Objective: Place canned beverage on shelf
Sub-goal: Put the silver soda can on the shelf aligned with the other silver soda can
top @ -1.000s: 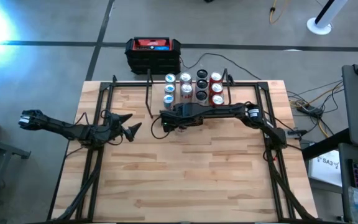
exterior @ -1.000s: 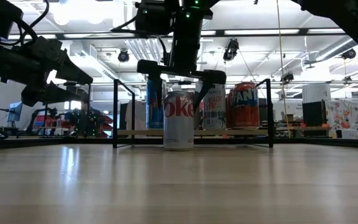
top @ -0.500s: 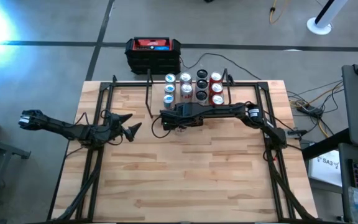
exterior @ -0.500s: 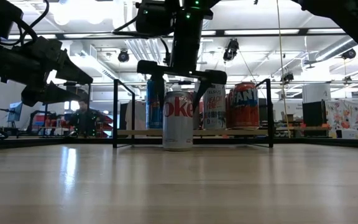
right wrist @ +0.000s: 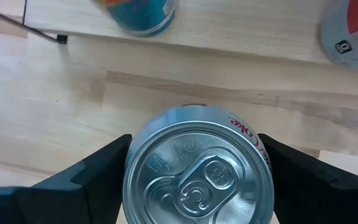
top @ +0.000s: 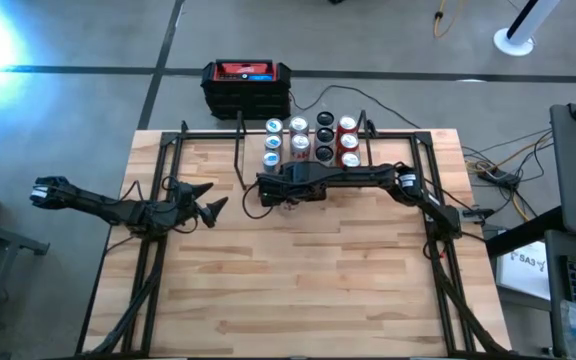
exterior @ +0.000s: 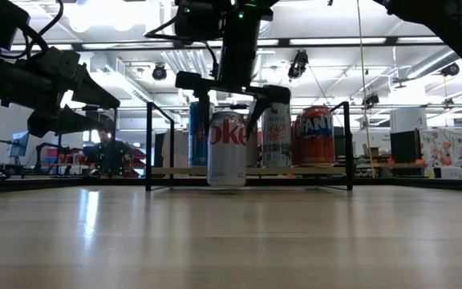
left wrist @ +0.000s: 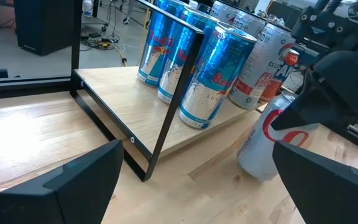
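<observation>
A silver Diet Coke can (exterior: 227, 148) hangs just in front of the shelf (exterior: 295, 171), with my right gripper (exterior: 229, 112) shut on it from above. In the right wrist view the can's top (right wrist: 197, 174) fills the space between the two fingers. The shelf (left wrist: 135, 93) is a light wood board with thin black posts, and several cans stand upright on it. My left gripper (top: 208, 208) waits open over the table's left side, pointing toward the shelf, and touches nothing. My right gripper pinches the can's side wall just below its top rim (right wrist: 128, 180) between its two fingers (right wrist: 86, 186), one on each side. The fingers come steeply from above. The can hangs upright, its base a little above the table.
A black box with a red top (top: 246, 85) stands beyond the table's far edge. Blue, white, dark and red cans (top: 310, 140) crowd the shelf. Black frame rails (top: 158, 190) run along the table's sides. Bare wood lies toward the near edge.
My right gripper has taken hold of the Coke can and raised it a little off the table, and the can has drifted slightly toward the shelf. It has stayed upright.
</observation>
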Robot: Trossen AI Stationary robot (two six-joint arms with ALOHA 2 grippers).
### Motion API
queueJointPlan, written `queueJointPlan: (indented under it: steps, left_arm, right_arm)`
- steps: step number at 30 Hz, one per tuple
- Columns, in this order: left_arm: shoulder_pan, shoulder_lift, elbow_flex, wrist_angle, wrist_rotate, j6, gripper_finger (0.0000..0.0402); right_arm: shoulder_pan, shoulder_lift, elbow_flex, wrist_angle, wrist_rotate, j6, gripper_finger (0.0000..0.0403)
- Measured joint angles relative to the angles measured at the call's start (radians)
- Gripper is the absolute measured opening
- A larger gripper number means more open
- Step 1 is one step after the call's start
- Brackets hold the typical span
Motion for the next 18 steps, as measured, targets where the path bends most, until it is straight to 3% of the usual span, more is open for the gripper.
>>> queueJointPlan:
  steps: [18]
  left_arm:
    - [0.0,0.0,0.0,0.0,0.0,0.0,0.0398]
  right_arm:
    - [-0.044,-0.001,0.15,-0.145,0.018,-0.01,0.0294]
